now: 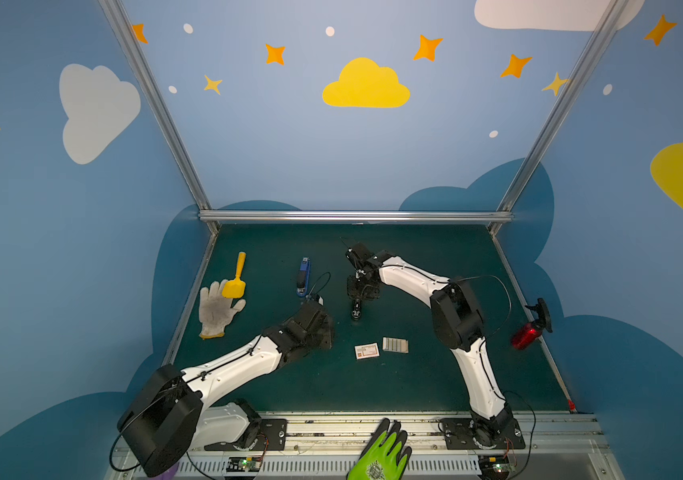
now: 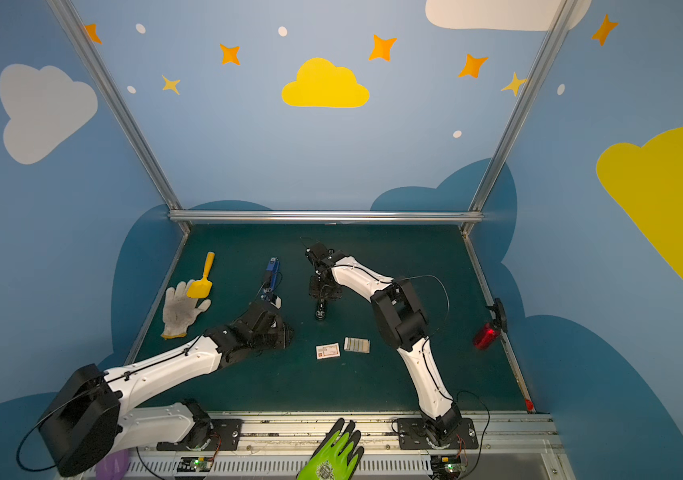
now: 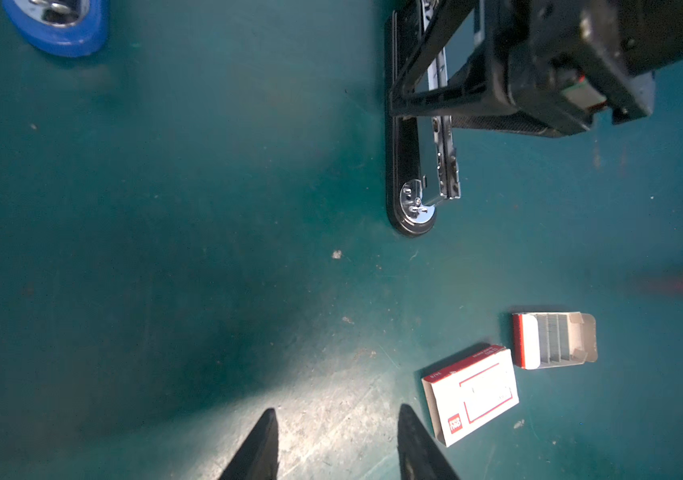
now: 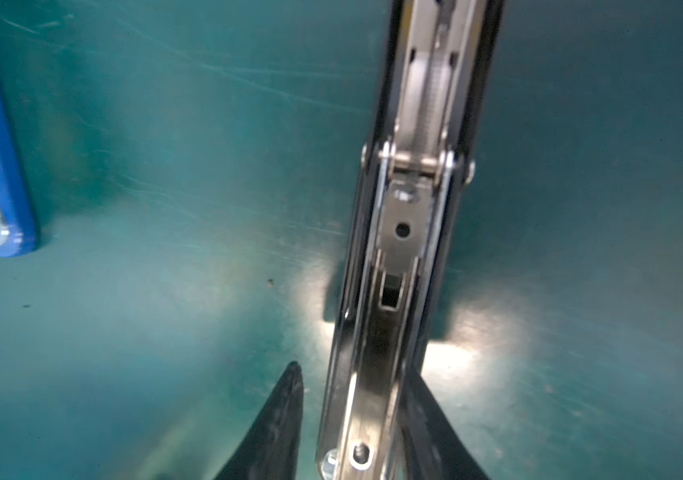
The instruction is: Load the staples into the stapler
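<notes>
Green glove both top views only; staples left wrist also.

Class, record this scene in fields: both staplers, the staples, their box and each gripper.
Black plastic stapler: lying open on the dark green mat, silvery metal magazine exposed
Blue plastic stapler: left of it in both top views, apart
Silvery-grey staples: rowed in a small pale cardboard tray
White cardboard box with red mark: beside the tray
Left gripper: open, empty, above bare mat
Right gripper: open, jaws astride the magazine
</notes>
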Controlling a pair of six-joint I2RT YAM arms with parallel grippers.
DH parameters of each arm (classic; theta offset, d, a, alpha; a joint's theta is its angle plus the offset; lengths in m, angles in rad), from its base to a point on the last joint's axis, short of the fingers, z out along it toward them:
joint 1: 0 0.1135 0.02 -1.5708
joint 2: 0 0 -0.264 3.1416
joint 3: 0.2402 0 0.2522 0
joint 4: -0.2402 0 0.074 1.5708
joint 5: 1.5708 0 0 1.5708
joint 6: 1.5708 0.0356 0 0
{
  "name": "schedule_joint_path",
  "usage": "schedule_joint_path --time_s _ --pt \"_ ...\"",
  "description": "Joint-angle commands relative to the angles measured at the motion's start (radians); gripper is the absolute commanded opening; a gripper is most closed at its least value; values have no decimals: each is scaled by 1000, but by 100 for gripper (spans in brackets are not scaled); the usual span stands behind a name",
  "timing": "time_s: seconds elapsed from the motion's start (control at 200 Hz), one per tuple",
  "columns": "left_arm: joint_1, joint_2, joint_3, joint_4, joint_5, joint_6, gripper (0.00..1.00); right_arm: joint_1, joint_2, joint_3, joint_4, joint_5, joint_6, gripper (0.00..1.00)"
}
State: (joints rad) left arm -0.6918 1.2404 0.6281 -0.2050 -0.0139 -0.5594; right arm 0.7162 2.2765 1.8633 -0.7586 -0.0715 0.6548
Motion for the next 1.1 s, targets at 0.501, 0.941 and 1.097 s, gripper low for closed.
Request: schedule_joint_path --time_s 0.501,0.941,1.097 --pt "6 -13 22 69 90 7 49 -34 -526 -486 6 109 -69 29" --pt "-4 92 70 164 219 34 49 -38 -701 -816 22 105 -25 19" --pt "-9 96 74 162 219 32 49 -40 -675 -843 37 99 -18 19"
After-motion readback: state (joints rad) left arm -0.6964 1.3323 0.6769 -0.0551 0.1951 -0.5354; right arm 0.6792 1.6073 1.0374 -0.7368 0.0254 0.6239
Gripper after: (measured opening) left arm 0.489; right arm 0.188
